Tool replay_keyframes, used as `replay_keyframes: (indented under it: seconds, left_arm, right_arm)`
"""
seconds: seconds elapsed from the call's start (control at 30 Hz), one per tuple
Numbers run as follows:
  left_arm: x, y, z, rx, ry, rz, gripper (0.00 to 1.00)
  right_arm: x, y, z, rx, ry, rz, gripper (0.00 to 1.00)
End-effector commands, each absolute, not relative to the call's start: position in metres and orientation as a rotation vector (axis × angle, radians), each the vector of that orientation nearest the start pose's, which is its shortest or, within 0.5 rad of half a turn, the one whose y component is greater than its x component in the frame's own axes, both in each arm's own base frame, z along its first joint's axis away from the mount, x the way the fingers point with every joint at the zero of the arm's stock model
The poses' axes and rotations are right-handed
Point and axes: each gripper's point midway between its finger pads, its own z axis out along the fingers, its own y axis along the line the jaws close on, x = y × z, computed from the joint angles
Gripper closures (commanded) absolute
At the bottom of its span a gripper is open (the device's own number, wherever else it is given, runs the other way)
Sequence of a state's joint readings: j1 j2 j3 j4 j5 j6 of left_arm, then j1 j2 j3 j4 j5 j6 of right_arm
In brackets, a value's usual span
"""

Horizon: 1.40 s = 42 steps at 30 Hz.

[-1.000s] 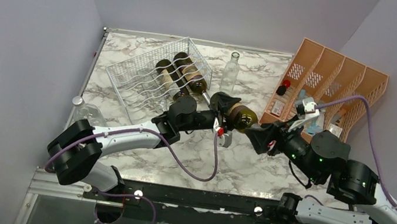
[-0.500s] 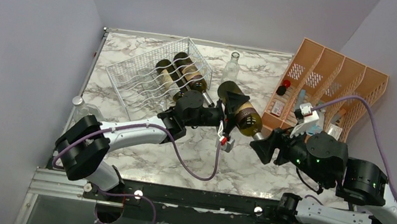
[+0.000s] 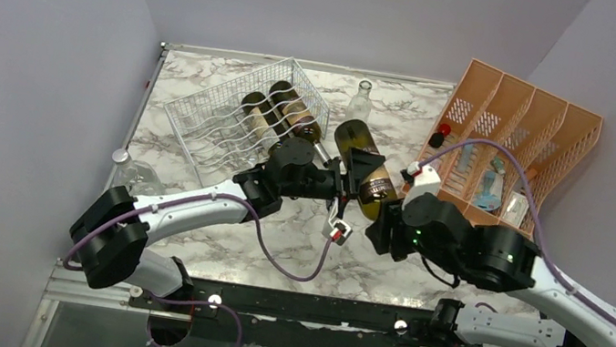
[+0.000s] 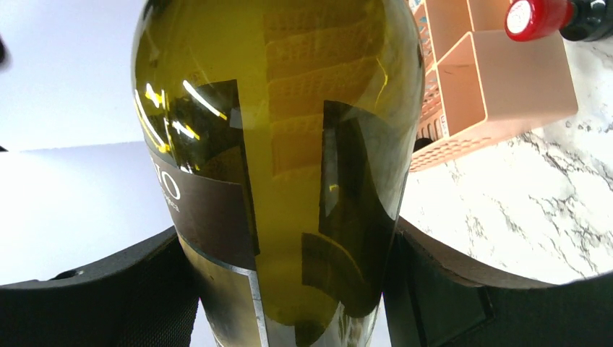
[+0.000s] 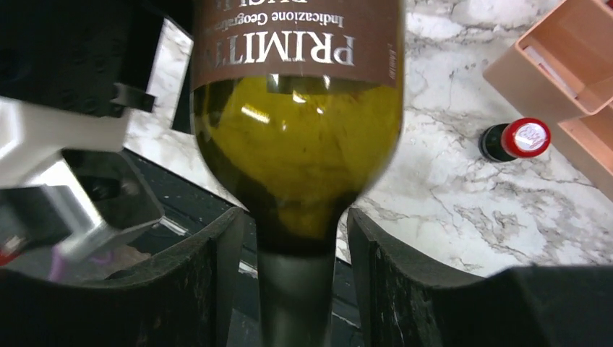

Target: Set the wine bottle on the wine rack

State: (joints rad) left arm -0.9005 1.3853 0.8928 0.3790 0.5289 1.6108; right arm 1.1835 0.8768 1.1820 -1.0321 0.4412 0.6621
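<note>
Wine rack: the silvery wire wine rack [image 3: 229, 125] stands on the marble table [image 3: 311, 252], at the back left.
Racked bottles: two dark bottles [image 3: 281, 112] lie side by side in the rack's right end.
Left gripper: the left gripper [image 4: 289, 253] is clamped on the lower body of the wine bottle [image 3: 350, 139]; one finger [image 4: 123, 289] presses each flank.
Wine bottle, look: olive-green glass, see-through and glossy, with a dark brown label printed in pale letters and a dark neck.
Wine bottle, place: held in the air just right of the rack, above the table. It lies slanted, base toward the back and neck toward the near right.
Right gripper: the right gripper [image 5: 295, 224] is parted around the neck, with a thin gap showing on each side.
Clear bottle: a clear glass bottle [image 3: 359, 100] stands upright behind the held bottle's base.
Small bottle: a red-capped dark bottle [image 5: 515, 139] stands beside the organizer.
File organizer: the orange slotted organizer [image 3: 528, 124] sits at the back right.
Change: half a second earlier the right gripper hung higher up; now it flanks the neck. The left grip is unchanged, and the bottle has barely shifted.
</note>
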Motion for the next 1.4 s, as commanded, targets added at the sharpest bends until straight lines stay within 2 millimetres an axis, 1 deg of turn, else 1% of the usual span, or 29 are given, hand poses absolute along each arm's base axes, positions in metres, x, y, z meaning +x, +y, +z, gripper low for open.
replay_keyframes:
  seconds: [0.0,0.17,0.23,0.33,0.4,0.43,0.47,0.5,0.57,0.6,0.67,0.7,0.73,0.77,0.93,1.03,1.13,1.23,1.33,1.37]
  left_arm:
    - [0.236,-0.387,0.355,1.563,-0.016,0.237,1.00]
    - [0.234,-0.385,0.353,1.593,-0.018,0.237,1.00]
    - [0.234,-0.385,0.354,1.593,-0.019,0.234,1.00]
    - [0.236,-0.384,0.354,1.595,-0.006,0.242,1.00]
    - [0.238,-0.383,0.356,1.591,0.000,0.251,1.00]
    - [0.237,-0.383,0.356,1.589,0.003,0.249,1.00]
    - [0.237,-0.383,0.357,1.586,0.010,0.241,1.00]
    - [0.237,-0.382,0.358,1.582,0.018,0.232,1.00]
    - [0.235,-0.383,0.358,1.577,0.022,0.212,1.00]
    - [0.233,-0.382,0.358,1.572,0.019,0.203,0.88]
    - [0.229,-0.382,0.358,1.560,0.019,0.179,0.42]
    - [0.228,-0.382,0.358,1.556,0.024,0.162,0.26]
    - [0.228,-0.383,0.356,1.557,0.034,0.145,0.06]
    - [0.227,-0.384,0.356,1.555,0.043,0.128,0.01]
    - [0.233,-0.389,0.344,1.580,0.062,0.120,0.01]
    - [0.235,-0.391,0.337,1.595,0.068,0.117,0.01]
    - [0.238,-0.392,0.334,1.603,0.088,0.110,0.01]
    - [0.240,-0.392,0.337,1.599,0.149,0.072,0.01]
    - [0.243,-0.389,0.350,1.569,0.243,0.021,0.01]
    - [0.245,-0.386,0.358,1.541,0.283,0.009,0.01]
  right_arm:
    - [0.136,0.210,0.250,-0.340,2.262,0.527,0.44]
    - [0.139,0.224,0.240,-0.335,2.253,0.555,0.46]
    - [0.140,0.228,0.236,-0.339,2.260,0.556,0.49]
    - [0.141,0.231,0.229,-0.339,2.283,0.533,0.57]
    - [0.142,0.230,0.225,-0.333,2.292,0.515,0.68]
    - [0.142,0.230,0.225,-0.329,2.290,0.511,0.75]
    - [0.144,0.229,0.224,-0.323,2.284,0.504,0.87]
    - [0.146,0.228,0.224,-0.307,2.279,0.494,0.97]
    - [0.151,0.223,0.225,-0.277,2.263,0.465,0.99]
    - [0.156,0.219,0.227,-0.255,2.243,0.437,0.99]
    - [0.162,0.214,0.232,-0.222,2.213,0.411,0.99]
    - [0.165,0.211,0.236,-0.200,2.192,0.398,0.99]
    - [0.168,0.209,0.239,-0.177,2.176,0.393,0.99]
    - [0.170,0.205,0.243,-0.149,2.163,0.385,0.99]
    - [0.178,0.181,0.254,0.004,2.127,0.307,0.99]
    - [0.179,0.170,0.258,0.061,2.109,0.293,0.99]
    - [0.178,0.161,0.260,0.099,2.095,0.292,0.99]
    - [0.177,0.154,0.257,0.133,2.098,0.279,0.99]
    - [0.175,0.152,0.252,0.128,2.108,0.281,0.99]
    - [0.174,0.153,0.249,0.116,2.112,0.284,0.99]
